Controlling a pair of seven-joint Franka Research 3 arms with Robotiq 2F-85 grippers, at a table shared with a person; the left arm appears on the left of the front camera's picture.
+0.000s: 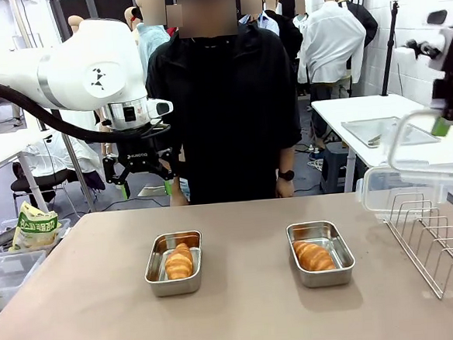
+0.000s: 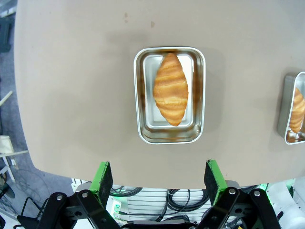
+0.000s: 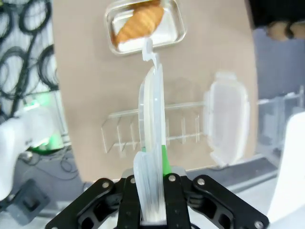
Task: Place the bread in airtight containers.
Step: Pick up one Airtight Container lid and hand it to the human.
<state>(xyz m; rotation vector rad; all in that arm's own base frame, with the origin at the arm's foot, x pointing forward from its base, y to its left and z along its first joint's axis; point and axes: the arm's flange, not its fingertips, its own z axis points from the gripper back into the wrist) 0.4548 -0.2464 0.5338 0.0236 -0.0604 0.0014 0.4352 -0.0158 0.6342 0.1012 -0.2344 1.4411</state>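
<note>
Two steel pans sit on the table, each holding a croissant: the left pan (image 1: 176, 282) with its croissant (image 1: 179, 261), and the right pan (image 1: 322, 272) with its croissant (image 1: 314, 256). My left gripper (image 1: 144, 174) hangs open above the table's far edge behind the left pan. In the left wrist view its gripper (image 2: 159, 179) stands open, apart from the pan (image 2: 143, 95) and croissant (image 2: 170, 88). High at the right, my right gripper (image 1: 444, 122) is shut on a clear lid (image 1: 431, 154). The right wrist view shows that lid (image 3: 151, 119) edge-on in the gripper (image 3: 153, 191), above a wire rack.
A person in black stands at the far side, hands down. A wire rack (image 1: 437, 237) stands at the right. A second clear lid (image 3: 228, 119) lies past the rack. A snack bag (image 1: 34, 226) and bins sit off the left.
</note>
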